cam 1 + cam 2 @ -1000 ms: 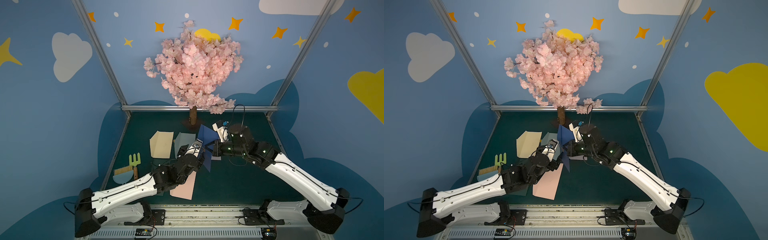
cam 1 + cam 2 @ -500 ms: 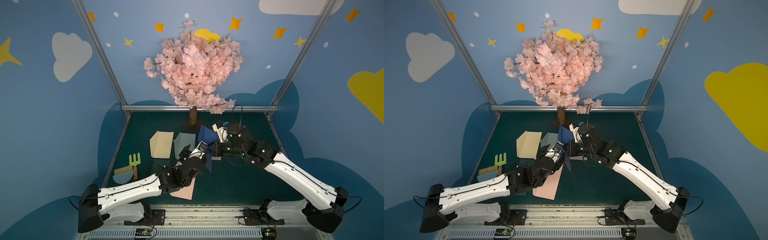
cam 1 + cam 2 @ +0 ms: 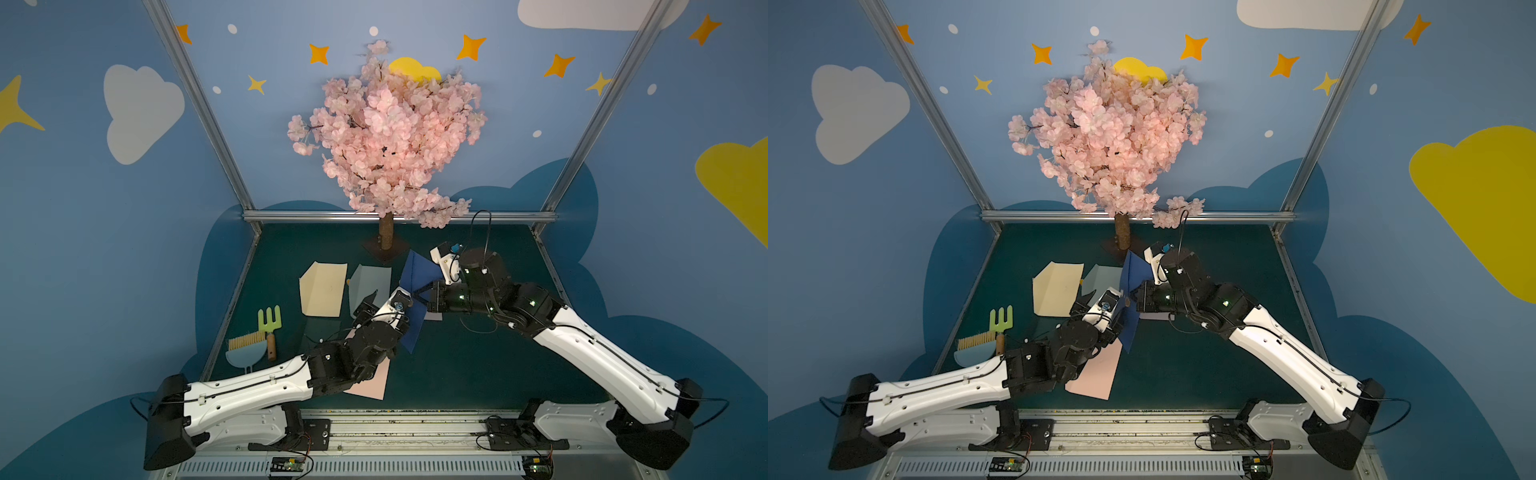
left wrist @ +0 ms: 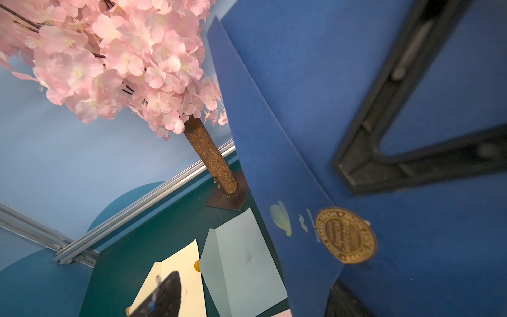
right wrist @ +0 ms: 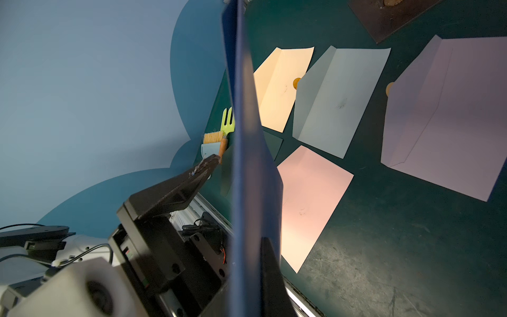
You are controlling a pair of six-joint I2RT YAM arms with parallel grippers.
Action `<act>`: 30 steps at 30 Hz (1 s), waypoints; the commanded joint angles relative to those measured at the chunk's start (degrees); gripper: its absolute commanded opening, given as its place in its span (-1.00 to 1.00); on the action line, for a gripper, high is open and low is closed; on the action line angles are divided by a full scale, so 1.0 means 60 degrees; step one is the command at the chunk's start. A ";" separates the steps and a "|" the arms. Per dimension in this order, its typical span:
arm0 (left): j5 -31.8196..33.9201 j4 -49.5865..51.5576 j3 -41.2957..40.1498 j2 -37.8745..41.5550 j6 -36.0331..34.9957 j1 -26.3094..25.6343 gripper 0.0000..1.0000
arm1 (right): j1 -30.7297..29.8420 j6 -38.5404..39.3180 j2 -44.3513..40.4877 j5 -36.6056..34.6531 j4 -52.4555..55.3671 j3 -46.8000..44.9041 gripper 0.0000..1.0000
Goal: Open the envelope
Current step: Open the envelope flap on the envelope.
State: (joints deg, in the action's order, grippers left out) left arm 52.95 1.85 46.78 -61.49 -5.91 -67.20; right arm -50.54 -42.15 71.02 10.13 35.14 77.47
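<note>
Blue envelope [image 3: 419, 270] held on edge above the surface [image 3: 478, 365].
My right end effector [image 3: 420, 296] pinches it; my left end effector [image 3: 386, 296], spread wide, faces the side bearing the gold seal [image 4: 345, 236].

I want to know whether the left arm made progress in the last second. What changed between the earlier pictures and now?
The left arm barely moved, and its open left gripper only turned slightly beside the dark blue envelope without gripping anything. Unchanged: the right gripper stays shut on that envelope, holding it upright; the cream envelope, brush and fork lie where they were.
</note>
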 commanded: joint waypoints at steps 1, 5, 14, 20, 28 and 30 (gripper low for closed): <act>0.0307 -0.0502 -0.0147 0.0199 -0.0182 0.0052 0.59 | 0.0012 -0.0279 -0.0244 0.0676 0.0033 -0.0158 -1.00; 0.0249 -0.0682 -0.0264 0.0267 -0.0310 0.0013 0.59 | 0.0058 -0.0431 -0.0236 0.0841 -0.0095 -0.0241 -1.00; 0.0190 -0.1055 -0.0577 0.0640 -0.0479 -0.0026 0.59 | 0.0221 -0.0651 -0.0324 0.1109 -0.0370 -0.0482 -1.00; 0.0134 -0.1019 -0.0555 0.0647 -0.0479 -0.0028 0.59 | 0.0247 -0.0679 -0.0338 0.1210 -0.0448 -0.0550 -1.00; 0.0126 -0.1113 -0.0594 0.0606 -0.0478 -0.0028 0.59 | 0.0279 -0.0651 -0.0338 0.1237 -0.0437 -0.0571 -1.00; 0.0135 -0.1099 -0.0592 0.0619 -0.0467 -0.0036 0.59 | 0.0279 -0.0658 -0.0325 0.1245 -0.0465 -0.0569 -1.00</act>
State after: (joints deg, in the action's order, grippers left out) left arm 52.71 -1.83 43.38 -58.39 -8.78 -67.57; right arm -48.77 -46.11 70.35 15.31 31.75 74.87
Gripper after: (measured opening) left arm 0.798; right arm 0.048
